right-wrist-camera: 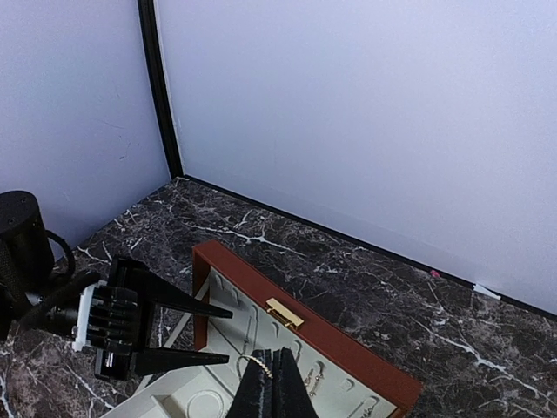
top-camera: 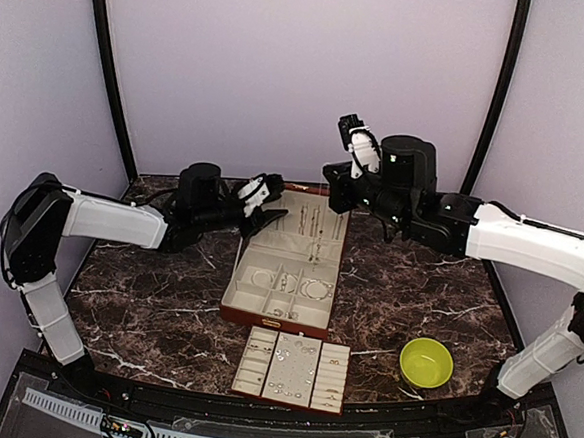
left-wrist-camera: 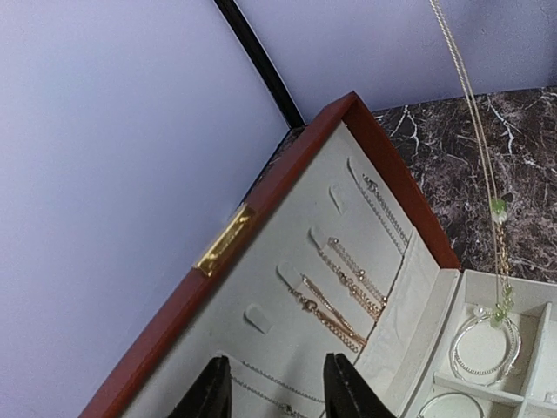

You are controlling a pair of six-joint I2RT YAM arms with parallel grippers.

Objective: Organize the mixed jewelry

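Right wrist view: right tool [right-wrist-camera: 266,376] pinches a thin gold necklace [left-wrist-camera: 498,206] high above the jewelry box [top-camera: 270,325], maybe so it hangs untangled; left tool [left-wrist-camera: 274,392] is spread wide by its lid [left-wrist-camera: 261,287], holding nothing

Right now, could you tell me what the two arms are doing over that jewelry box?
The right gripper is shut on a thin gold chain with green beads, dangling it over the open reddish-brown box. The left gripper is open at the lid, holding nothing. A compartment tray and a yellow-green bowl sit nearer the arms.
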